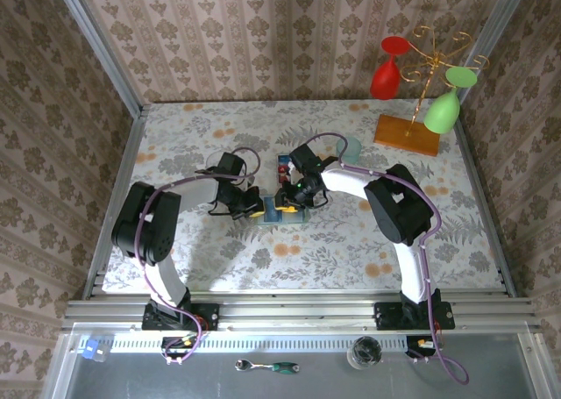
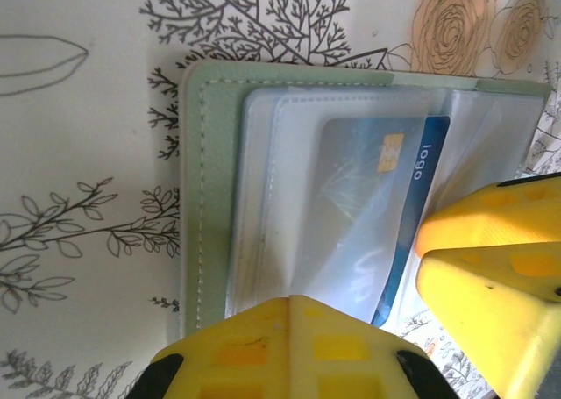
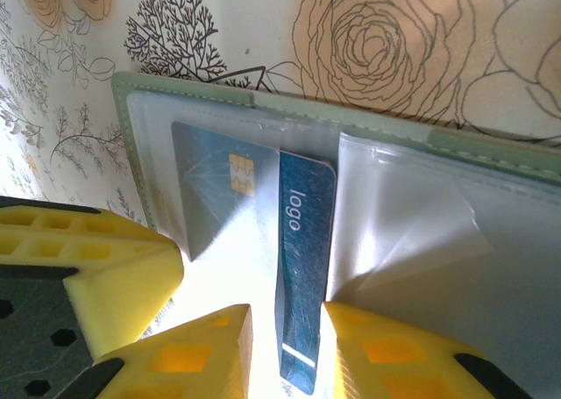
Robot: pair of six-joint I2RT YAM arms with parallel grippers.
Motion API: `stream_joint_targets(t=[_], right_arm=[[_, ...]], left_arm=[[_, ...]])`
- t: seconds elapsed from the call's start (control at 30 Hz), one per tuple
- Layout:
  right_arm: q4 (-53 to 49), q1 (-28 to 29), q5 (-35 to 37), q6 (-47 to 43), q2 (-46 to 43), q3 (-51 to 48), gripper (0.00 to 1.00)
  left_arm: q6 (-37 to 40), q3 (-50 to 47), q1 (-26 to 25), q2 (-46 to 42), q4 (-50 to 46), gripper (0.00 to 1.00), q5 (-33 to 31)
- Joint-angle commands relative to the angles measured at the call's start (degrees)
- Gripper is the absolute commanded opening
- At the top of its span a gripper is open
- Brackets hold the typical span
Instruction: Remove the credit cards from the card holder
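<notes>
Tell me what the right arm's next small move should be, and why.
Probably close the right gripper on the blue card, ready to slide it out of its sleeve. The card is already partly out and lies between that gripper's fingers, though they don't clamp it yet. The shut left gripper sits at the holder's edge, which should steady it.

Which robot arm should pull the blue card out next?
The right one. The right gripper straddles the blue card's bare end, sticking out of the card holder. The left gripper is shut over the holder's edge, so it looks better for steadying.
</notes>
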Motion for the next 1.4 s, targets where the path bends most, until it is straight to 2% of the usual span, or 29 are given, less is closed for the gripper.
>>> stream_joint_targets(t=[0.0, 0.53, 1.37], right_arm=[[-0.44, -0.19, 0.91, 0.67, 1.03, -0.82, 0.27], [0.33, -0.32, 0.02, 1.33, 1.22, -0.72, 0.27], [11.48, -1.77, -4.96, 7.12, -3.27, -5.84, 0.09]], left_arm=[[0.34, 2.03, 0.62, -2.36, -1.96, 0.0, -0.83], [0.84, 0.68, 0.65, 2.54, -0.42, 0.0, 0.1], [1.19, -0.48, 0.68, 3.2, -1.62, 0.0, -0.78]])
